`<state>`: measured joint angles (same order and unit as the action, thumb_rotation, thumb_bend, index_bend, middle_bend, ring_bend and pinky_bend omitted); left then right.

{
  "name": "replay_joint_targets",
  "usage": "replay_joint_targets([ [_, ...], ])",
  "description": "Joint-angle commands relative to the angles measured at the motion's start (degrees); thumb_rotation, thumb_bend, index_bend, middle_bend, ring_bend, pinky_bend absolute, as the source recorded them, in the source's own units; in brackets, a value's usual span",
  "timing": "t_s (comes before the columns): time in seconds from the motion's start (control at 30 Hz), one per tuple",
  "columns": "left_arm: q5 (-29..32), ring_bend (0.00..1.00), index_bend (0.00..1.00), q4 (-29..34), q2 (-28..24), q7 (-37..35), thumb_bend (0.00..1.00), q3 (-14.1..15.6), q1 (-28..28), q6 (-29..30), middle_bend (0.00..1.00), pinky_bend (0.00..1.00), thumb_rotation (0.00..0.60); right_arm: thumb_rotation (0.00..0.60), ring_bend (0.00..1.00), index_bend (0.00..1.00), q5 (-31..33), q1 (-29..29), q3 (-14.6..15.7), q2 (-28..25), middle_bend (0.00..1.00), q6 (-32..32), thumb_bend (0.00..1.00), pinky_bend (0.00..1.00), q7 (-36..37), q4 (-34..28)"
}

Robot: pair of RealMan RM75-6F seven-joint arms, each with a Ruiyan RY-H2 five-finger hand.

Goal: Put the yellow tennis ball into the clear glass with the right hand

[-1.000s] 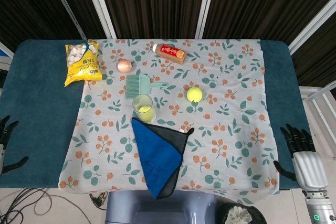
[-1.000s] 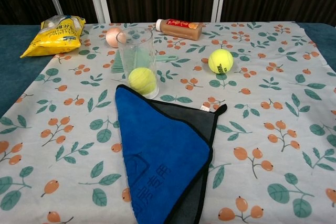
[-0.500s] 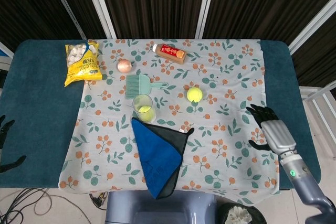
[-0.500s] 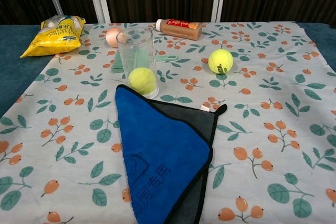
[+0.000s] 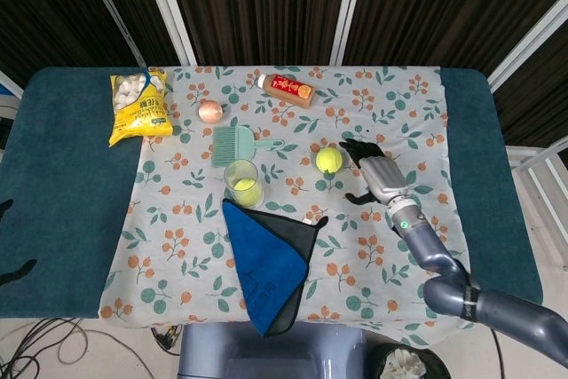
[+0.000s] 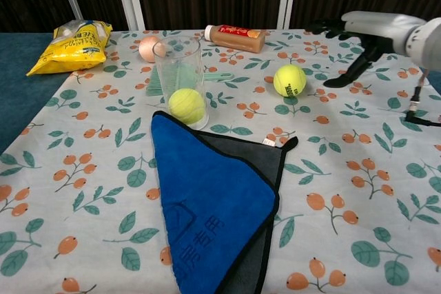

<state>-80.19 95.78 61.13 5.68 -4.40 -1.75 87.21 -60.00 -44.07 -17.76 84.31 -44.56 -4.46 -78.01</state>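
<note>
A loose yellow tennis ball (image 5: pixel 328 160) (image 6: pixel 289 80) lies on the floral cloth, right of centre. The clear glass (image 5: pixel 241 180) (image 6: pixel 178 74) stands upright to its left, and a second yellow ball (image 6: pixel 187 106) sits inside it. My right hand (image 5: pixel 377 171) (image 6: pixel 366 29) hovers just right of the loose ball with its fingers spread. It holds nothing and is not touching the ball. Only dark fingertips of my left hand (image 5: pixel 15 271) show at the left edge of the head view, set apart from each other.
A blue and grey cloth (image 5: pixel 269 255) (image 6: pixel 210 201) lies folded just in front of the glass. Behind the glass lie a green brush (image 5: pixel 236 143), an onion (image 5: pixel 210 111) and a brown bottle (image 5: pixel 287 90). A yellow snack bag (image 5: pixel 138 106) is at the far left.
My right arm has swung in from the table's right front edge to just beside the loose ball, and now shows in the chest view. My left hand has slid further out of view.
</note>
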Motion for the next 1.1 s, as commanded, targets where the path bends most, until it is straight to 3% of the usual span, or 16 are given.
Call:
replay_joint_targets([
  [0.03,0.54,0.0,0.13,-0.14,0.02,-0.06,0.0,-0.22,-0.05,-0.21,0.0,0.05,0.6,0.6,0.0,0.0,3.16,-2.96,-1.19,4.82,0.01,1.27,0.33,0.0,-2.74,5.05],
  [0.53,2.16,0.0,0.12,-0.59,0.22,0.11,0.0,-0.99,0.01,-0.08,0.0,0.05,0.6,0.6,0.0,0.0,11.91,-10.16,-2.05,17.04,0.01,8.16,0.33,0.0,-5.37,27.03],
  [0.7,2.76,0.0,0.12,-0.78,0.44,0.47,0.0,-1.21,0.02,-0.08,0.0,0.05,0.6,0.6,0.0,0.0,11.83,-11.42,-1.83,19.13,0.01,9.97,0.33,0.0,-5.02,30.86],
  [0.9,3.25,0.0,0.12,-0.83,0.54,1.05,0.0,-1.28,-0.14,-0.48,0.0,0.05,0.6,0.6,0.08,0.04,11.72,-12.89,-2.04,22.14,0.06,11.62,0.33,0.01,-4.05,35.72],
  [1.1,3.99,0.0,0.13,-0.9,0.3,0.76,0.0,-1.64,0.04,-0.31,0.0,0.05,0.6,0.6,0.21,0.15,9.89,-13.92,-2.07,25.75,0.13,9.77,0.33,0.16,-3.17,41.42],
])
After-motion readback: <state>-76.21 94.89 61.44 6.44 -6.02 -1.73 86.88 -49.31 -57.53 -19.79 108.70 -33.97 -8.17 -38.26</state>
